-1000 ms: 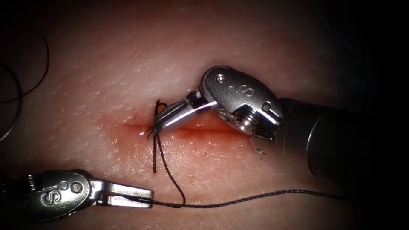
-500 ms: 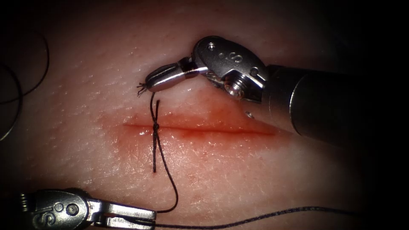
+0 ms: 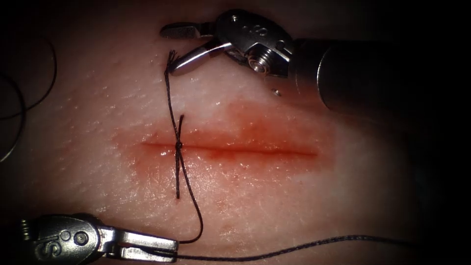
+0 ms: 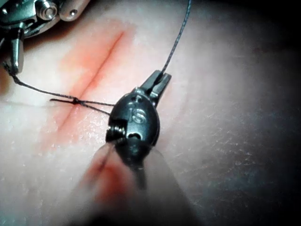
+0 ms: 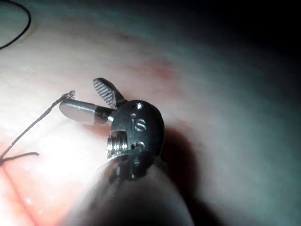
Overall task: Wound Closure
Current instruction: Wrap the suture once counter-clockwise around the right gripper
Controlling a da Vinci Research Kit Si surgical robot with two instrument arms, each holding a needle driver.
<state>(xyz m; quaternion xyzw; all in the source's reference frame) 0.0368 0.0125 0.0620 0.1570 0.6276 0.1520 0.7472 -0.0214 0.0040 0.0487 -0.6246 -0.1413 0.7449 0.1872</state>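
Note:
The cut [image 3: 245, 149] runs across the tissue [image 3: 304, 196], ringed with red fluid. A dark stitch crosses it near its left end, with a small knot [image 3: 179, 145] on the line of the cut. From the knot one strand rises to a frayed thread end [image 3: 171, 58] that lies against the lower jaw of my right tool [image 3: 169, 49], whose jaws stand open and hold nothing. The other strand curves down to my left tool [image 3: 169, 245], shut on the thread [image 3: 200, 223]. In the left wrist view the left tool [image 4: 162, 80] pinches the thread well away from the knot [image 4: 75, 100]. The right tool [image 5: 81, 96] gapes beside the frayed end [image 5: 69, 95].
A long run of thread [image 3: 304, 241] trails right from the left tool's jaws along the near edge of the tissue. Loose loops of thread [image 3: 22, 108] lie at the far left. The right tool's thick shaft [image 3: 373, 78] hangs over the tissue's far right side.
The right tool rose away from the cut with the short thread end, drawing that strand straight, then opened its jaws. The left tool sank a little, still shut on the thread.

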